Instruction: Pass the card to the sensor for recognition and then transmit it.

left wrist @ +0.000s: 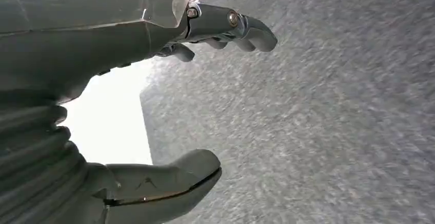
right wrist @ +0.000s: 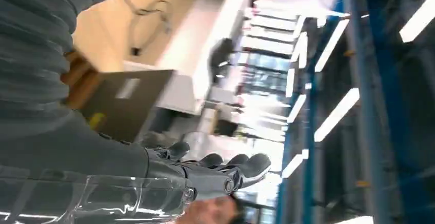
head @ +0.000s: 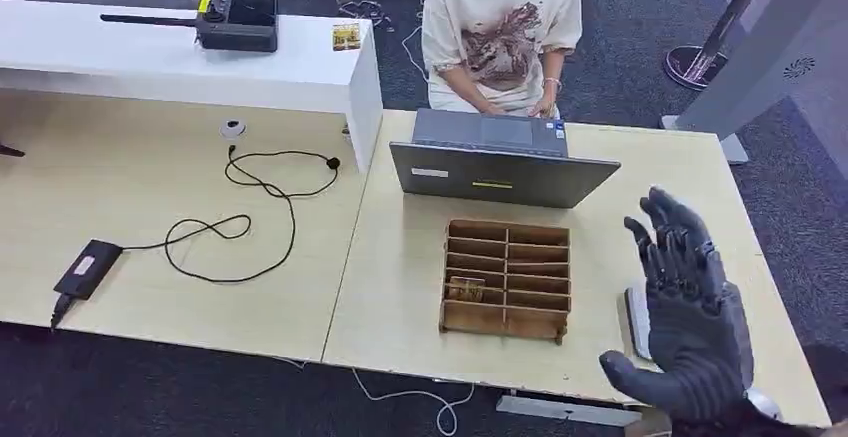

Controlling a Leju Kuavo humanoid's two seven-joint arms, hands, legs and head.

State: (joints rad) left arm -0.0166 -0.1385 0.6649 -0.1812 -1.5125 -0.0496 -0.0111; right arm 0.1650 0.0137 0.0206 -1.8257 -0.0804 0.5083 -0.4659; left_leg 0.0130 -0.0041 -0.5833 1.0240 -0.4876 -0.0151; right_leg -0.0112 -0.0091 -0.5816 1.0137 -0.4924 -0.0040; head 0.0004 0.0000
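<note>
While your right hand (head: pixel 685 307) hovers spread and empty above the flat grey sensor pad (head: pixel 637 319), a card sits in the wooden slotted tray (head: pixel 507 279); which stage this is, you can't tell.

From high on the robot, the head camera looks forward and down over the table (head: pixel 400 287) and laptop (head: pixel 500 172), which the close, turned right wrist camera also catches beside ceiling lights, while the left wrist camera faces down at grey carpet (left wrist: pixel 333 121).
</note>
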